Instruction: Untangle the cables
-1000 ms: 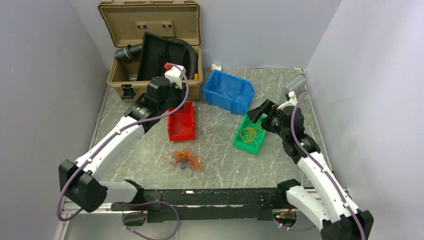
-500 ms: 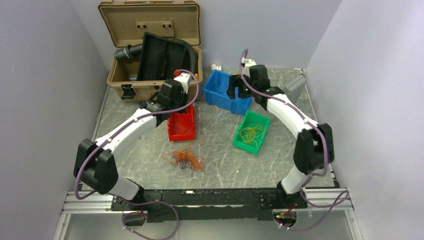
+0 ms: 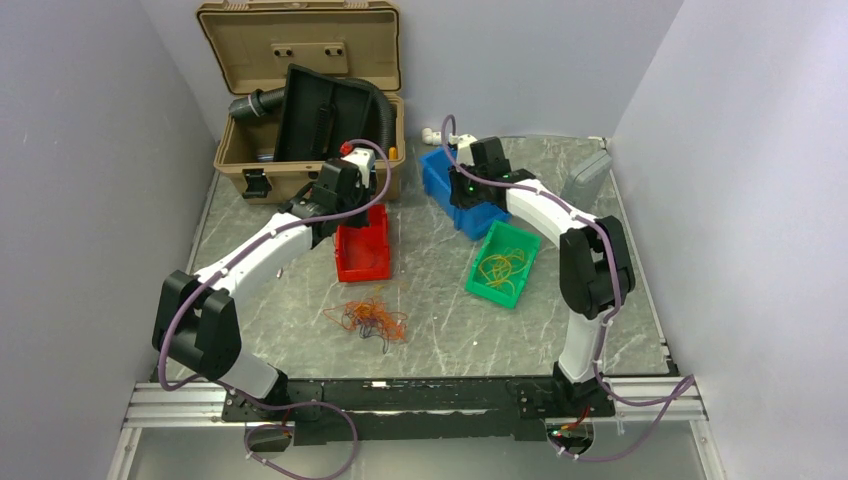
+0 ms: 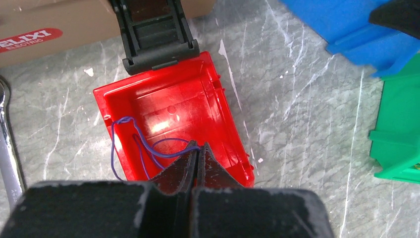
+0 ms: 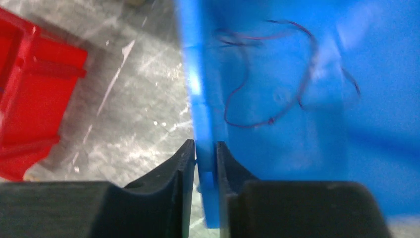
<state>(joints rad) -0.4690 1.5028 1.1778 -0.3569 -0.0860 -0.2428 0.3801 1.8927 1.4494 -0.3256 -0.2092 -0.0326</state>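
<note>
The cables (image 3: 368,320) lie as a tangle of orange, red and dark strands on the table, between the arms and apart from both grippers. My left gripper (image 4: 198,148) hangs over the red bin (image 4: 168,99), shut on a thin purple wire (image 4: 139,148) that loops down into that bin. My right gripper (image 5: 204,148) is shut on the left wall of the blue bin (image 5: 297,163). A dark red wire (image 5: 270,119) lies inside the blue bin. Yellow wires (image 3: 498,268) sit in the green bin (image 3: 503,293).
An open tan case (image 3: 235,150) with a black tray and a black corrugated hose (image 3: 385,105) stands at the back left. A grey block (image 3: 587,180) lies at the back right. A metal wrench (image 4: 9,144) lies left of the red bin.
The right arm swung from the green bin over to the blue bin and closed its jaws on the bin's wall; the blue bin has shifted. The left arm moved slightly, still pinching the purple wire.
</note>
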